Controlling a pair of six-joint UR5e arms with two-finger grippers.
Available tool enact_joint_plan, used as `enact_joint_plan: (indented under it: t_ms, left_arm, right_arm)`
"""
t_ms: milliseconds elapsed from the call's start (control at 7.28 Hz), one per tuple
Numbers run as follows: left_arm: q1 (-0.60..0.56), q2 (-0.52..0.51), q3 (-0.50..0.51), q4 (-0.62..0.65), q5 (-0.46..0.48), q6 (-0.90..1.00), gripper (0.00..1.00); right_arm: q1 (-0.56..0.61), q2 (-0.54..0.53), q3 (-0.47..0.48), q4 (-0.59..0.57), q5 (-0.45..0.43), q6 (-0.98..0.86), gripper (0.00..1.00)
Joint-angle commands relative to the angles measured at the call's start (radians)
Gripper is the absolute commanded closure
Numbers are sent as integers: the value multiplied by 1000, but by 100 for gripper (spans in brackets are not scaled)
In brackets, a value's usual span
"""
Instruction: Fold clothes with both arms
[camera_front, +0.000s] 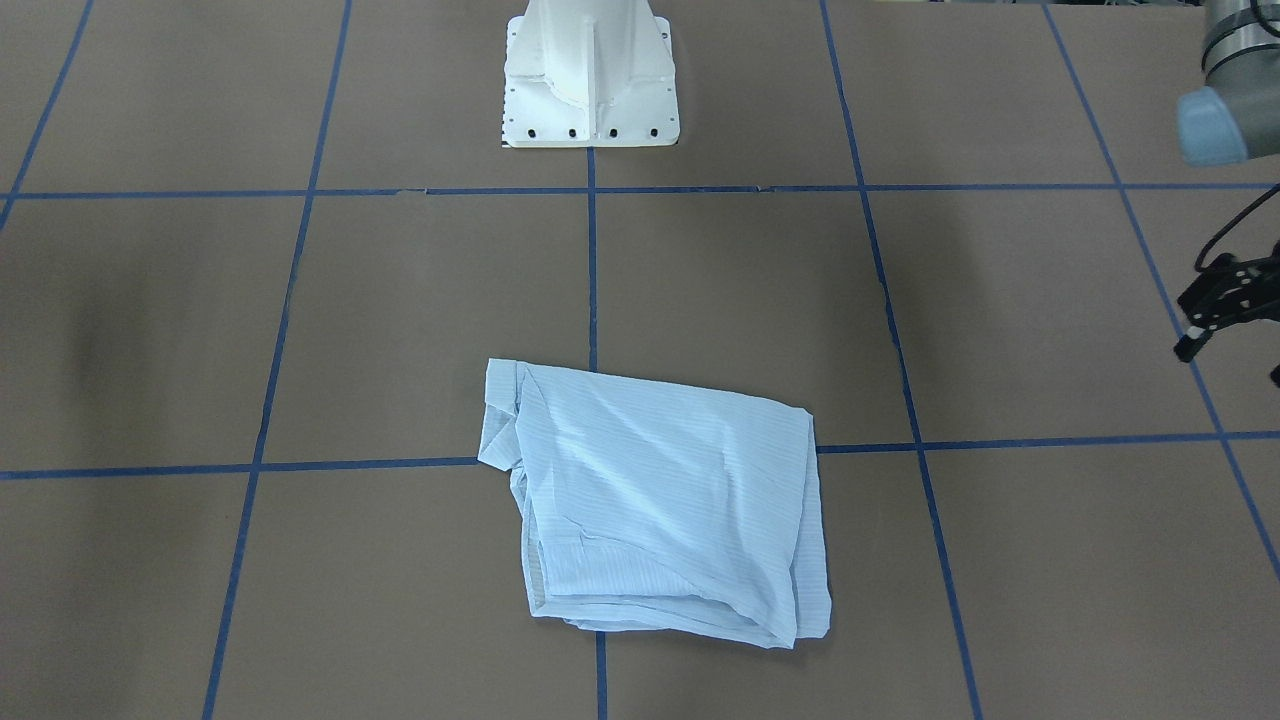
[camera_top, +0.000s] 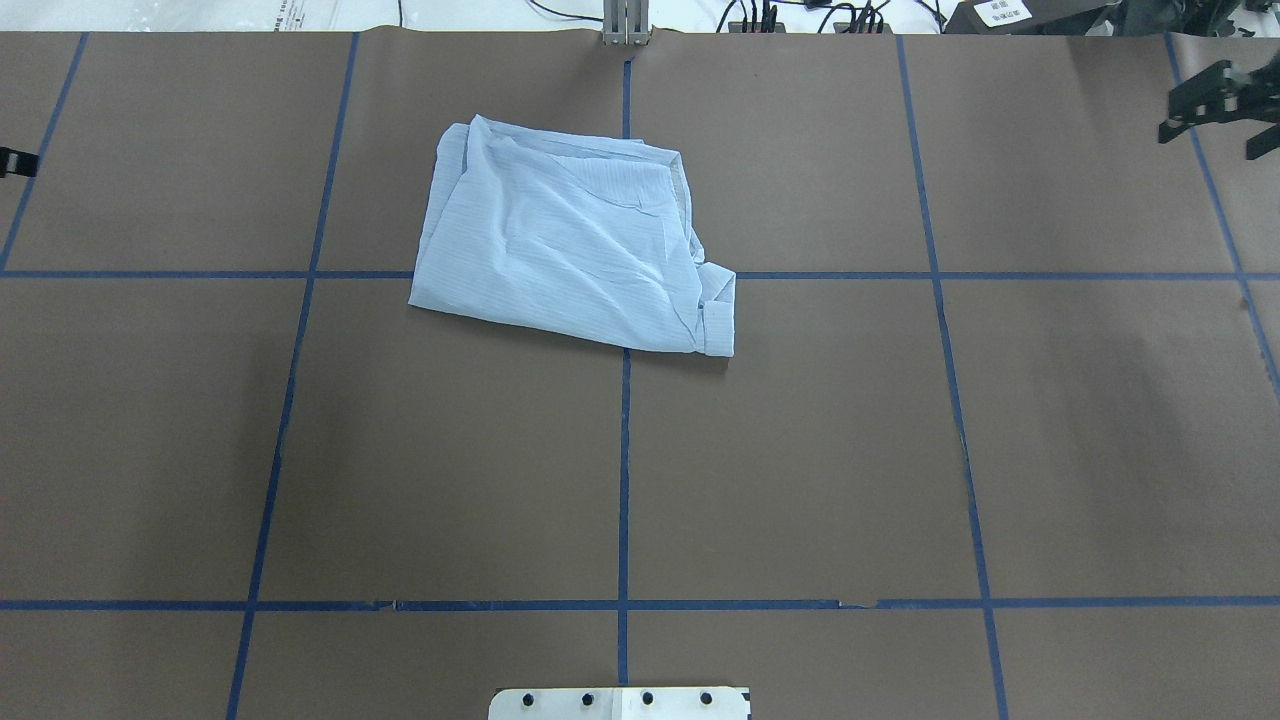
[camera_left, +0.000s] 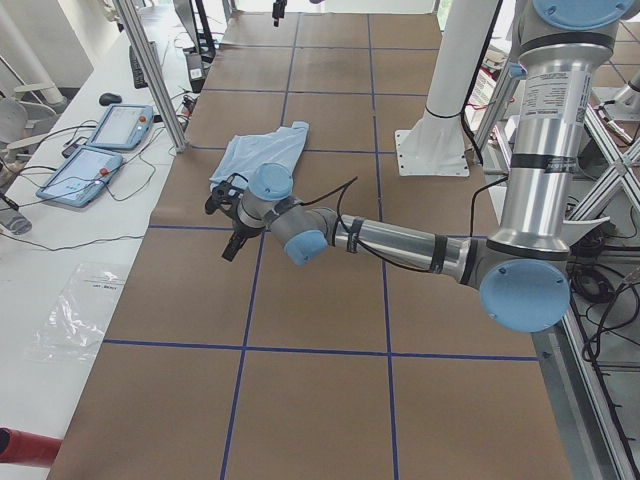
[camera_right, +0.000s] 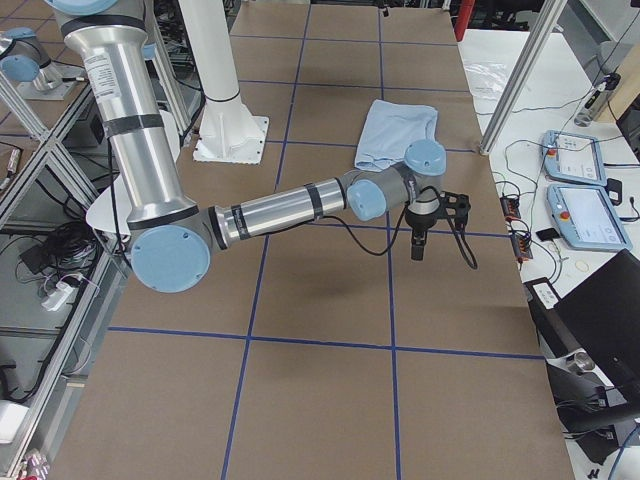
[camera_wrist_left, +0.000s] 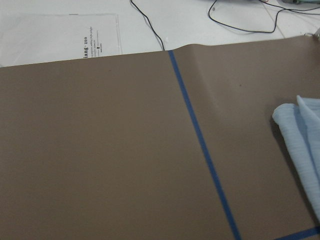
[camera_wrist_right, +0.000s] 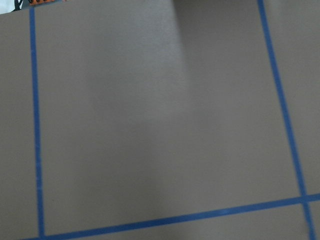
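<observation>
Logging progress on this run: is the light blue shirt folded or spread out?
Folded. The shirt lies as a compact, wrinkled, roughly rectangular bundle, with several fabric layers stacked at its edges and no sleeves spread out.

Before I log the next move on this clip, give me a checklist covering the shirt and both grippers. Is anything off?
1. Shirt lies folded on the table: ok.
2. Fold edges aligned: not ok. The layers sit offset, and a flap sticks out at one corner.
3. Left gripper open, empty and apart from the shirt: ok.
4. Right gripper open, empty and apart from the shirt: ok.
5. Buttons and collar lying neatly inside the fold: cannot tell, they are hidden.
</observation>
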Motion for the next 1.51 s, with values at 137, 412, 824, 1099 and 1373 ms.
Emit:
enact_joint_plan:
  t_ms: [137, 412, 824, 1099, 1373]
  left_arm:
    - [-285, 55, -13, 292, -94, 564, 0]
    - [-294, 116, -22, 325, -99, 631, 0]
    - [-300, 211, -130, 317, -105, 620, 0]
    - [-301, 214, -174, 322, -106, 623, 0]
    - [-301, 216, -187, 316, -108, 623, 0]
  right_arm:
    - [200, -162, 147, -284, 11, -529, 0]
    - [227, -306, 212, -285, 29, -625, 0]
    - [231, -309, 169, -276, 57, -614, 0]
    - [229, -317, 164, -178, 61, -613, 0]
    - [228, -323, 169, -152, 74, -627, 0]
